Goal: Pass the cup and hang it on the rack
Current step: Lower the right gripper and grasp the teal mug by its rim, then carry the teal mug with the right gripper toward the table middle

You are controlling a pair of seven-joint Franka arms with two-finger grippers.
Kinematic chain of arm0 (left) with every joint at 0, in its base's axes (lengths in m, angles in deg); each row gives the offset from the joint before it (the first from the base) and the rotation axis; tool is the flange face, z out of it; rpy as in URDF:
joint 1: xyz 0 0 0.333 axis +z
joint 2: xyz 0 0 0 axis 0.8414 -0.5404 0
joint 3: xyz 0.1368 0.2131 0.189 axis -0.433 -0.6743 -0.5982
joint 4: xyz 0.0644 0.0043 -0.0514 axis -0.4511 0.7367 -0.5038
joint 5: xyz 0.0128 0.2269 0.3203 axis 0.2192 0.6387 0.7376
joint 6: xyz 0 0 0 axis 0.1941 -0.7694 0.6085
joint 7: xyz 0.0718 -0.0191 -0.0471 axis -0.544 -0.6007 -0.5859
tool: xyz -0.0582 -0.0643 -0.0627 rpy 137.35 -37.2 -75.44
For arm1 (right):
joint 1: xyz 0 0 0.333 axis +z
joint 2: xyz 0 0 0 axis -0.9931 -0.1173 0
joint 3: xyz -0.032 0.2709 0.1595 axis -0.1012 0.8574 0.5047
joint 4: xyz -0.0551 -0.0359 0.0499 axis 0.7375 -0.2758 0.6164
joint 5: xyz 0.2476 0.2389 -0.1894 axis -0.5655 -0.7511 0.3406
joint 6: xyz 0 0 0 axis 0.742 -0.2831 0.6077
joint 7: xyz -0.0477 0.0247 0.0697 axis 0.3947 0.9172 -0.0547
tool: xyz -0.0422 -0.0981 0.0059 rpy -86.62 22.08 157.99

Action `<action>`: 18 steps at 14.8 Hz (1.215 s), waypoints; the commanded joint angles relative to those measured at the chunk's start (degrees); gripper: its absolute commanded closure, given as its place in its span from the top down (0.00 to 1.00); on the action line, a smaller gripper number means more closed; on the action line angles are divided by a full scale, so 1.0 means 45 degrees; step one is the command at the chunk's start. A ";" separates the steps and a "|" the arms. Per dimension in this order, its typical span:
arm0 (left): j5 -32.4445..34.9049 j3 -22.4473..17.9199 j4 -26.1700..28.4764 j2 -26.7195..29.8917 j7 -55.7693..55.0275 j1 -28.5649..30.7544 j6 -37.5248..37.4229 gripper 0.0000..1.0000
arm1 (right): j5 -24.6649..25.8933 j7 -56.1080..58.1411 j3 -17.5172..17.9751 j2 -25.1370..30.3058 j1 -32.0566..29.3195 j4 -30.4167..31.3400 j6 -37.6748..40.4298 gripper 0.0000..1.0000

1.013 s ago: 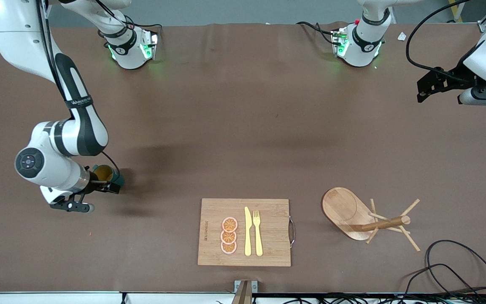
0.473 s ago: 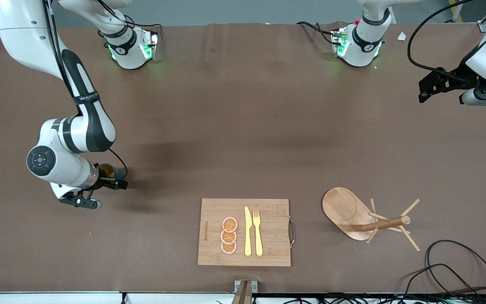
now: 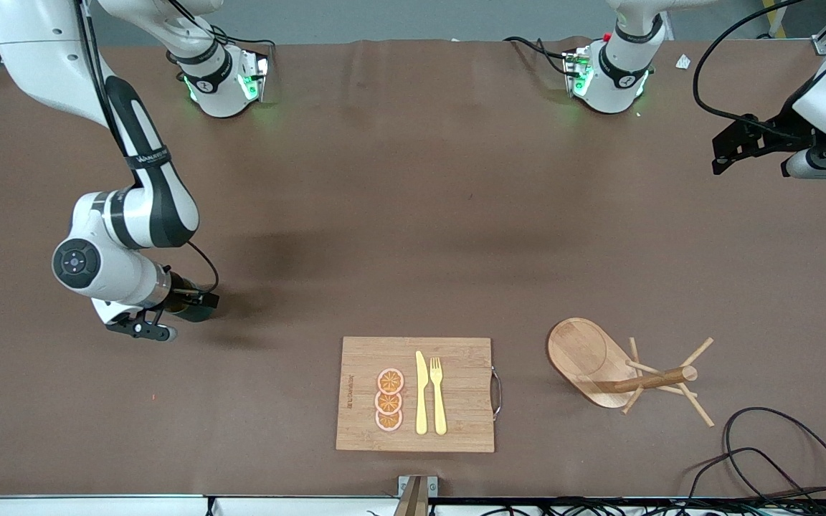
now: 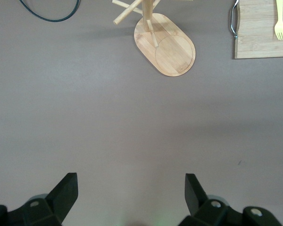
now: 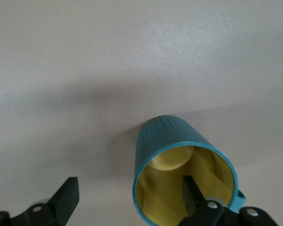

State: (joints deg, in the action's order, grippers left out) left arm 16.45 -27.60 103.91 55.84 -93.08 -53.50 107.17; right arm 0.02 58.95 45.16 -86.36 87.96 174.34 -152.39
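Right gripper (image 5: 129, 195) low at the right arm's end of the table, fingers apart and not clamped: one finger (image 5: 192, 195) dipped inside the cup (image 5: 172, 136) against its wall, the other outside and well clear of it. Cup teal with ribbed sides and a yellow inside, mouth turned toward the wrist camera, handle just showing beside the inner finger. Mostly hidden under the wrist in the front view. Whether standing on the table (image 3: 399, 215) or lifted just off it, not clear.

Toward the middle, nearer the front camera than the cup, a wooden cutting board (image 3: 463, 387) with three orange slices (image 3: 389, 400), a yellow knife (image 3: 421, 394) and a yellow fork (image 3: 438, 394) side by side.

Next along, the rack (image 3: 585, 355) upright on its oval base, pegs bare, near the board's metal handle but apart from it. Black cable (image 3: 779, 451) looped nearby at the table edge.

Left gripper (image 4: 129, 188) up over the left arm's end of the table, fingers spread wide, arm waiting.
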 commanded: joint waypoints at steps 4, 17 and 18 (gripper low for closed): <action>0.0187 0.0053 -0.0212 -0.0027 0.0134 0.0213 -0.0118 1.00 | -0.0083 -0.0188 0.0032 0.0438 -0.0163 0.0813 -0.0512 0.09; 0.0187 0.0053 -0.0212 -0.0008 0.0193 0.0447 -0.0157 1.00 | -0.0083 -0.5102 0.0461 0.0088 0.2506 -0.3868 0.2609 0.00; 0.0187 0.0053 -0.0212 -0.0008 0.0193 0.0467 -0.0157 1.00 | -0.0103 -0.5864 0.0461 -0.0068 0.3073 -0.4377 0.2845 0.00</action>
State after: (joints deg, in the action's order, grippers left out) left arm 16.45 -27.63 103.74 55.84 -92.97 -51.74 107.16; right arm -0.18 39.11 47.66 -85.31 96.83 159.92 -142.72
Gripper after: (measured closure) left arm 0.000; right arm 0.960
